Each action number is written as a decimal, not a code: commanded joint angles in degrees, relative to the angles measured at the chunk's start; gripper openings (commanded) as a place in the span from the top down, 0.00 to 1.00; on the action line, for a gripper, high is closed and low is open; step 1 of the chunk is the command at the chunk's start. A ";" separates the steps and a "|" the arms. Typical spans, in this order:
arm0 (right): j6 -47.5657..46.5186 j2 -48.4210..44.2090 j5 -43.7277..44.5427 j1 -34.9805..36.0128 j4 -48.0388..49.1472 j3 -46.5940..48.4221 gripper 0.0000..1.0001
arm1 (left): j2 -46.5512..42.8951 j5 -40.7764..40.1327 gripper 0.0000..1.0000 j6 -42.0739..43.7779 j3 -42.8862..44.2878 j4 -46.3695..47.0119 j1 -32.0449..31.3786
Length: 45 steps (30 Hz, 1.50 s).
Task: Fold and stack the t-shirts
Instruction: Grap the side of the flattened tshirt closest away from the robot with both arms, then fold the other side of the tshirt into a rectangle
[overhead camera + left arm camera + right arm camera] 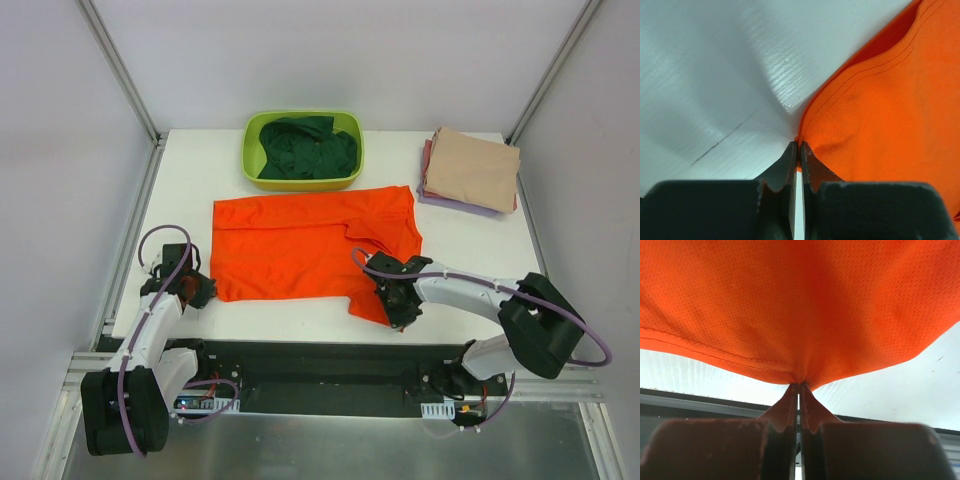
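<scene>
The orange t-shirt (300, 245) lies spread on the white table, its near right part bunched. My left gripper (200, 291) is shut on its near left corner; the left wrist view shows the cloth (880, 115) pinched at the tips of my left gripper (799, 146). My right gripper (397, 308) is shut on the shirt's near right hem, and in the right wrist view the orange cloth (800, 305) lies on the table, pinched at the tips of my right gripper (799, 385). A dark green t-shirt (308, 148) lies crumpled in the tub. Folded tan (474, 166), lilac and reddish shirts are stacked at the back right.
The lime-green plastic tub (252, 165) stands at the back middle of the table (190, 180). Metal frame posts and grey walls close in both sides. The table's near edge and black rail run just below both grippers.
</scene>
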 commanded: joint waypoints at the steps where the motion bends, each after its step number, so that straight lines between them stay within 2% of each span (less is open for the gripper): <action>1: 3.04 1.57 4.26 -0.57 10.45 -3.11 1.00 | -1.31 1.25 1.00 1.53 0.16 -0.54 0.45; 6: 1.81 -5.63 6.71 -0.57 7.65 -2.32 1.00 | -1.93 1.43 1.00 3.02 1.65 -0.80 0.37; 10: 0.49 -11.87 9.70 -1.18 7.03 -1.00 1.00 | -1.85 4.76 1.00 2.94 2.97 -0.80 0.37; 16: -3.20 -13.90 12.43 -4.43 8.08 4.00 1.00 | -1.84 4.95 1.00 2.24 5.60 -0.80 0.45; 22: -7.15 -10.31 12.17 -9.52 10.19 10.33 1.00 | 0.61 3.81 1.00 1.97 9.99 -0.72 0.45; 32: -12.15 -1.69 10.59 -17.43 13.79 21.32 1.00 | 11.07 1.87 1.00 2.06 19.04 -0.63 0.54; 45: -18.76 10.96 5.76 -22.36 17.22 33.27 1.00 | 23.81 -0.59 1.00 2.76 28.19 0.51 0.63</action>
